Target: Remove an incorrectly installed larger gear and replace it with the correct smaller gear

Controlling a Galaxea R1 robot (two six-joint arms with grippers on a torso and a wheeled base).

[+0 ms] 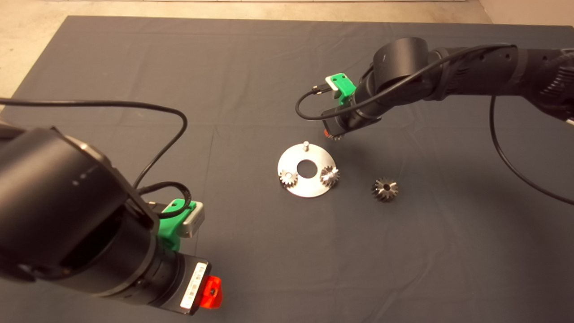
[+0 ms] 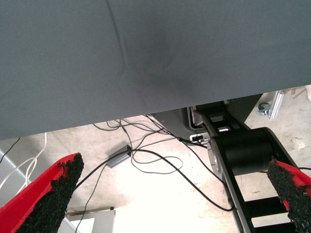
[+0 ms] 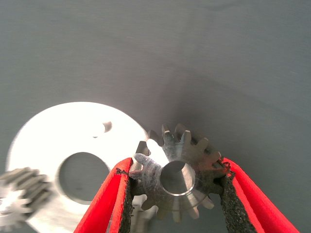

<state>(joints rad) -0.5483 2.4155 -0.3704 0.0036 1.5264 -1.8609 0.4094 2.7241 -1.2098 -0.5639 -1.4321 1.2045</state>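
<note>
Right pincer (image 3: pixel 177 191) clenched on smaller gear (image 3: pixel 179 174), hovering just beside bare peg (image 1: pixel 306 145) on plate (image 1: pixel 309 188), likely for seating. Larger gear (image 1: pixel 384 189) lies discarded on desk (image 1: pixel 251 67). Left pincer (image 2: pixel 170 194) released, parked.

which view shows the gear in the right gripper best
The right wrist view: the smaller gear sits in the lower middle of the frame, clamped between the right gripper pads. The head view shows only a sliver under the gripper; the left wrist view shows none of it.

Shiny steel smaller gear (image 3: pixel 177 177), polished metal disc (image 1: pixel 306 154), matt cloth mat (image 1: pixel 224 67), rough black pads (image 3: pixel 126 204)
</note>
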